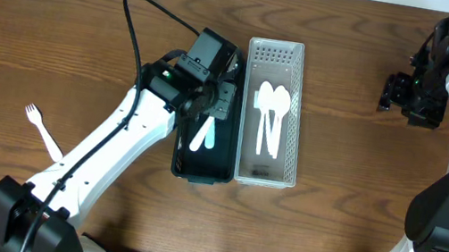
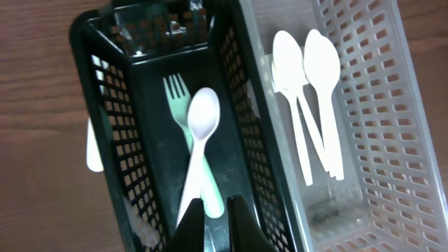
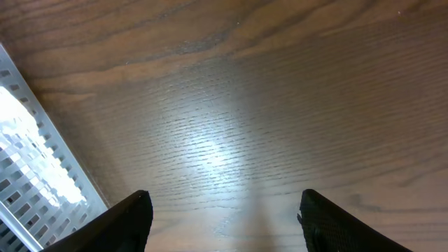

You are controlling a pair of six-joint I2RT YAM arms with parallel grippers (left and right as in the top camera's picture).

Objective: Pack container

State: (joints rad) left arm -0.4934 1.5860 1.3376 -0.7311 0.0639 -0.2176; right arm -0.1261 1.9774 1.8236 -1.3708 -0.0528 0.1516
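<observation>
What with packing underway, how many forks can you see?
2: a green fork in the black basket, a white fork on the table left of it. Others may be hidden.

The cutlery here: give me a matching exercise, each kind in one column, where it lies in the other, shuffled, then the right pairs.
Things:
1. green fork
2. white fork
3. bunch of white spoons

Places:
A. in the white basket
B. on the bare table, beside the left arm
C. in the black basket

Pairs: 1-C, 2-B, 3-A.
</observation>
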